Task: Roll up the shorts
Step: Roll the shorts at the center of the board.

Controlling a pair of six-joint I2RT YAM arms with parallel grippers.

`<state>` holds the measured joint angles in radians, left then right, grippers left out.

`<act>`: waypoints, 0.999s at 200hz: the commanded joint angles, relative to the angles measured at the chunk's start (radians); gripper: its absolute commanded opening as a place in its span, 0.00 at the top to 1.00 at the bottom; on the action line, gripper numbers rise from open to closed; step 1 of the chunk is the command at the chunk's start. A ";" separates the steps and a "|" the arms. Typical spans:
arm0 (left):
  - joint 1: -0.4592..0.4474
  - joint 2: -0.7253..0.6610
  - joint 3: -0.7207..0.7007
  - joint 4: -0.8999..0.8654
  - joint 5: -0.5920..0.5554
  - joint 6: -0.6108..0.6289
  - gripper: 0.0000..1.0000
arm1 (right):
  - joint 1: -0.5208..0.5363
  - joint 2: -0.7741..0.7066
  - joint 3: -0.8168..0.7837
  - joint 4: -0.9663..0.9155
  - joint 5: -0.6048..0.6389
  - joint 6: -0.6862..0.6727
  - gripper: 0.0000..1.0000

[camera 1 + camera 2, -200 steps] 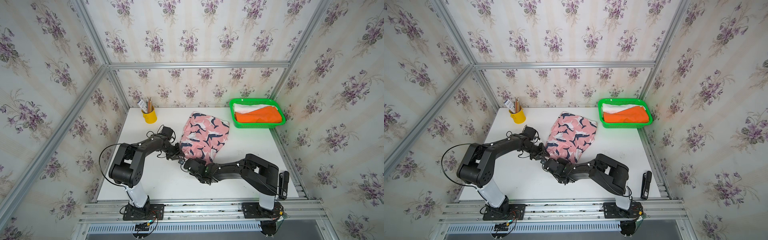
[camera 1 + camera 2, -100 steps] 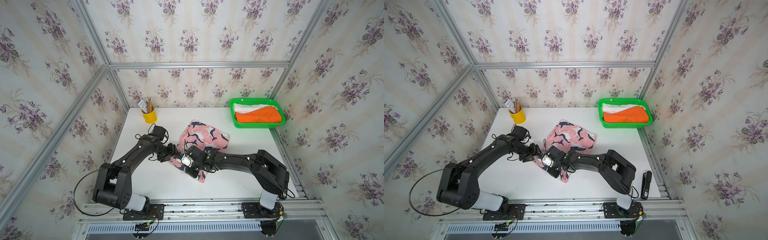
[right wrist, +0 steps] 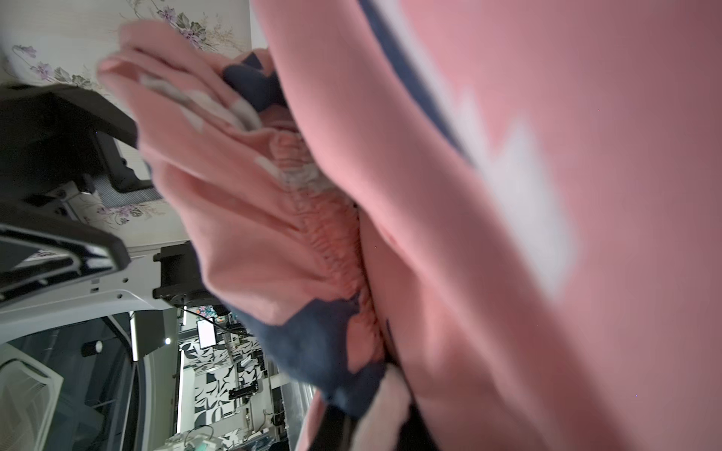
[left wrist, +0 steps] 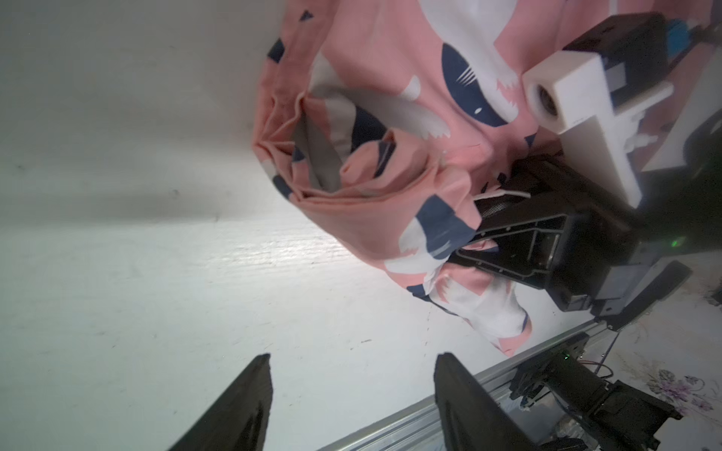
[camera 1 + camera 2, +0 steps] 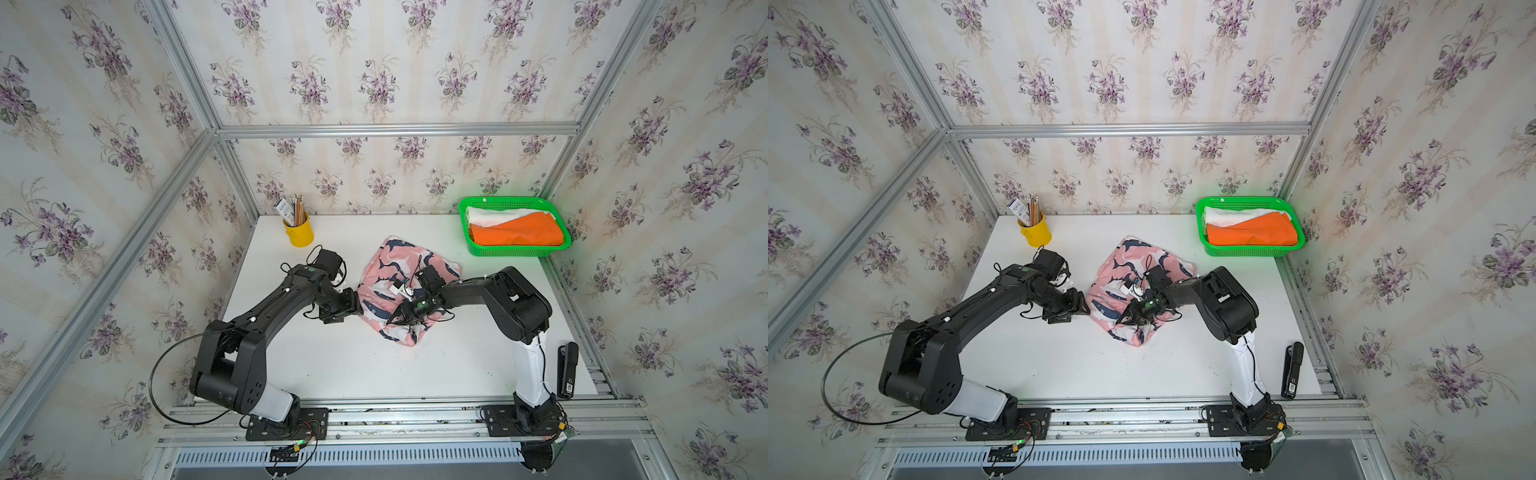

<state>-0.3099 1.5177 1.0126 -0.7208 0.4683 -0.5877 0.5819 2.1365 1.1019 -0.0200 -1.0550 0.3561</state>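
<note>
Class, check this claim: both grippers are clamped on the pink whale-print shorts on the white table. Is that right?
Not quite. Only the right gripper is clamped on the pink whale-print shorts on the white table; the left gripper stands open and empty beside them, as the left wrist view shows.

Floral wallpaper (image 5: 374, 62), purple sprigs on pale stripes, covers the walls beyond the left gripper (image 5: 360, 305) and well off to either side of it. Aluminium bars (image 5: 395, 129) frame the corners high above it. A white table (image 5: 374, 374) lies under the gripper, evenly lit, with a soft glare (image 4: 273, 250) just ahead of it. Metal rails (image 5: 395, 419) line the table's front edge, well apart from the gripper.
</note>
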 commanded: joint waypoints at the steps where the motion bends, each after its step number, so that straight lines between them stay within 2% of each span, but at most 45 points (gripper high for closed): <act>1: -0.001 0.022 -0.039 0.189 0.040 -0.110 0.28 | -0.004 0.024 -0.009 -0.114 0.122 -0.016 0.96; 44: -0.003 0.158 -0.024 0.309 -0.027 -0.147 0.25 | -0.005 -0.018 -0.033 -0.167 0.148 -0.061 0.90; 56: -0.001 0.207 -0.001 0.309 -0.044 -0.135 0.29 | -0.005 -0.039 -0.024 -0.224 0.187 -0.091 0.87; 69: 0.000 0.263 0.033 0.272 -0.062 -0.109 0.34 | 0.002 -0.095 -0.015 -0.296 0.302 -0.122 0.83; 85: 0.002 0.318 0.054 0.230 -0.077 -0.081 0.42 | 0.023 -0.202 -0.008 -0.365 0.471 -0.149 0.71; 96: 0.003 0.342 0.054 0.223 -0.075 -0.070 0.44 | 0.044 -0.271 0.003 -0.415 0.566 -0.168 0.62; 107: 0.004 0.356 0.049 0.219 -0.070 -0.061 0.44 | 0.054 -0.322 0.027 -0.482 0.642 -0.184 0.59; 128: 0.005 0.362 0.035 0.217 -0.068 -0.052 0.44 | 0.079 -0.392 0.060 -0.572 0.726 -0.211 0.60; 151: 0.005 0.360 0.032 0.207 -0.068 -0.041 0.44 | 0.126 -0.456 0.021 -0.520 0.645 -0.198 0.67; 169: 0.006 0.360 0.034 0.199 -0.069 -0.034 0.44 | 0.153 -0.443 -0.037 -0.464 0.597 -0.174 0.74; 200: 0.012 0.350 0.035 0.189 -0.070 -0.029 0.44 | 0.159 -0.376 -0.136 -0.399 0.695 -0.136 0.82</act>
<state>-0.3016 1.8481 1.0649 -0.4423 0.5243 -0.6407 0.7376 1.7290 1.0126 -0.4538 -0.4347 0.1879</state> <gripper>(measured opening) 0.560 0.187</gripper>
